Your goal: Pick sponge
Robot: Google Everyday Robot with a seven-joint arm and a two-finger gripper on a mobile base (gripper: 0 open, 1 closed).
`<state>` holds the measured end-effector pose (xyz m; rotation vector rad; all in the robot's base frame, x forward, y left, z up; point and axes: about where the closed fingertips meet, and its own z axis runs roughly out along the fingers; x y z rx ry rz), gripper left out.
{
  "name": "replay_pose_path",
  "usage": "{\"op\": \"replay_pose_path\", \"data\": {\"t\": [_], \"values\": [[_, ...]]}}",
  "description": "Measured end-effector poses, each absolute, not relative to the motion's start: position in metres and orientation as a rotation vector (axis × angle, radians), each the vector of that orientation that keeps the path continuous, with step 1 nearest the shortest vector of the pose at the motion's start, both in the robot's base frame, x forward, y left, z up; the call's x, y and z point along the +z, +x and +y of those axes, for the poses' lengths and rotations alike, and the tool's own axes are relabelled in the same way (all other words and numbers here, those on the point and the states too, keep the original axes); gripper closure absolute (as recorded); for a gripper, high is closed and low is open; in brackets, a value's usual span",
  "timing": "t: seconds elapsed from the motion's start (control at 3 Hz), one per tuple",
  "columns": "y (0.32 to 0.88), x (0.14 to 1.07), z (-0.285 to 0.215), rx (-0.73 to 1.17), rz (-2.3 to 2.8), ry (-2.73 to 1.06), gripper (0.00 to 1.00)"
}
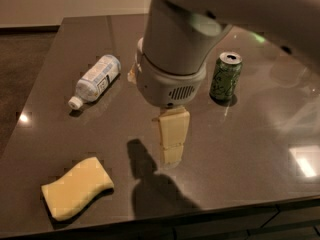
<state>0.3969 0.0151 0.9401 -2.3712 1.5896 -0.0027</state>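
Dark table, claw pointing down over its middle, sponge well apart

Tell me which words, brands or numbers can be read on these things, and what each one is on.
Nothing can be read for certain.
plastic bottle: blue print on a white label, too blurred to read.
green can: pale markings, too blurred to read.
sponge: no text.
tool, over the middle of the table, right of the sponge: no text visible.

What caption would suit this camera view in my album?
Gripper hovers over the middle of the table, apart from the yellow sponge at front left; bottle lying, can upright behind.
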Motion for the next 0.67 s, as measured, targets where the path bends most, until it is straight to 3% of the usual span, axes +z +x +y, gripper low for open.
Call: {"op": "replay_pose_path", "data": {"t": [0.67], "values": [[0.373,0.897,0.077,0.057,1.328,-2.606,0.00]]}}
